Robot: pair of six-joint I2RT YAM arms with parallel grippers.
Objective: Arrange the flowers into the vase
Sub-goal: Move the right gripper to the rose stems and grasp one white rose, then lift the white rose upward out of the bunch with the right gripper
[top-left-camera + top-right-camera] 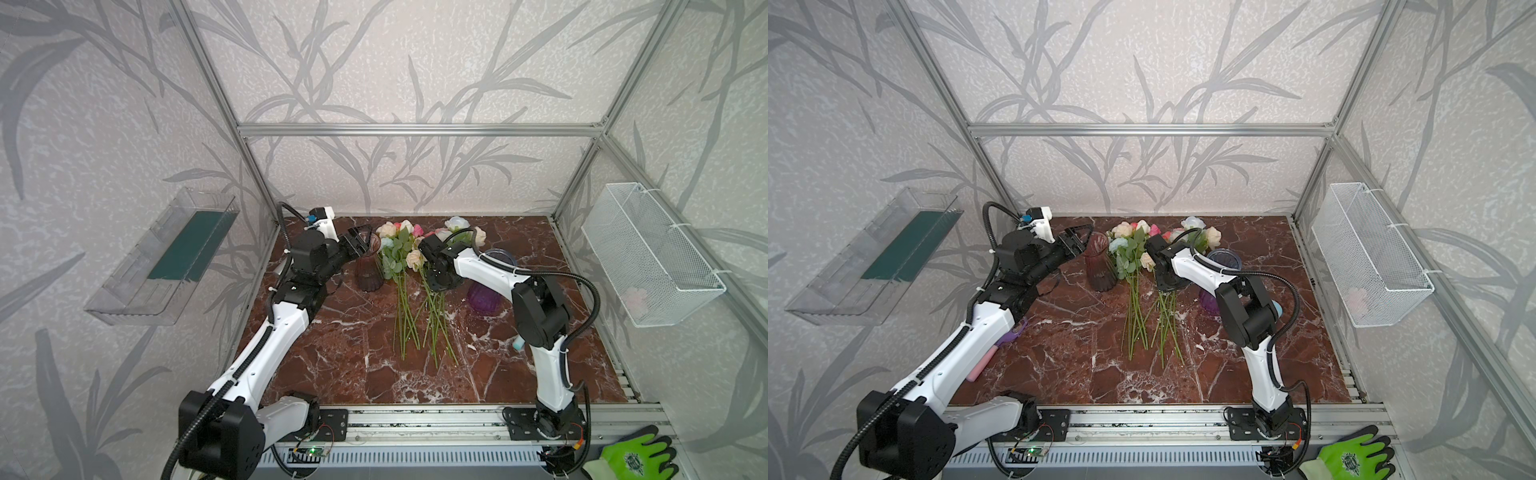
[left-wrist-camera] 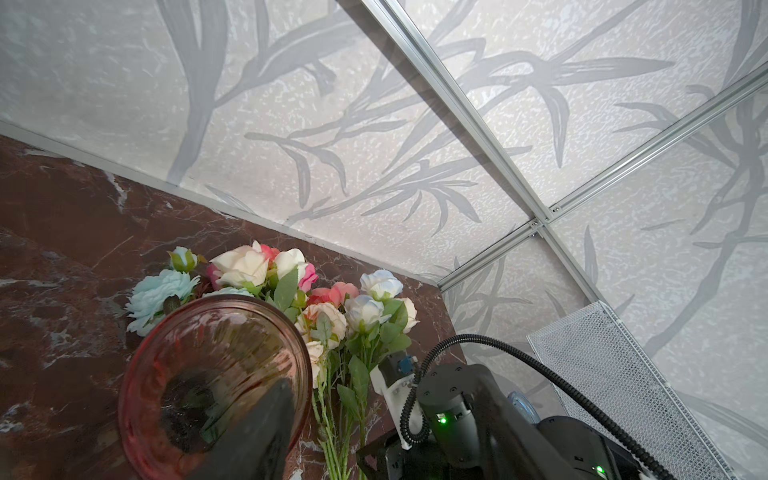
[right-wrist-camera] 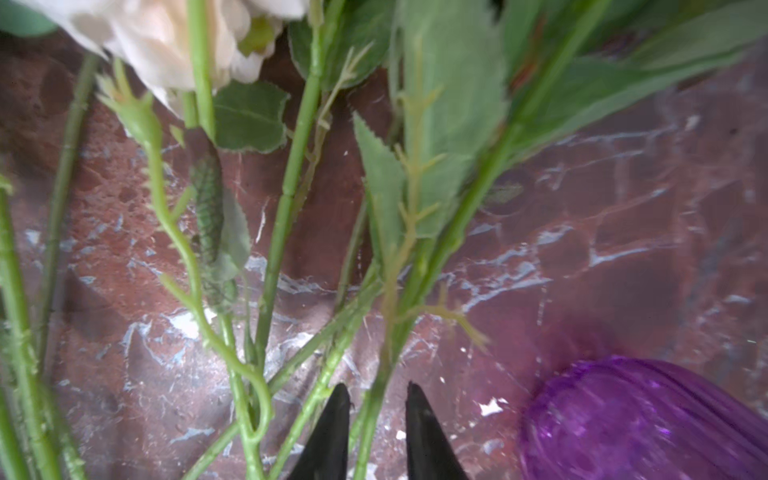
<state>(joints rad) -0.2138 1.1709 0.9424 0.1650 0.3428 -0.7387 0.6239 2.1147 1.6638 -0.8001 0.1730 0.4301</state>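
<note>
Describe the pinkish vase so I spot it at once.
On the red marble tabletop, find the pile of artificial flowers. Left of them stands the tall ribbed rose-tinted glass vase; the rounder purple glass vase sits on their right.

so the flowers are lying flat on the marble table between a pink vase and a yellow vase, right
The second vase is purple, not yellow; the right wrist view shows it plainly. The flowers do lie flat on the marble table between it and the pink vase.
</note>
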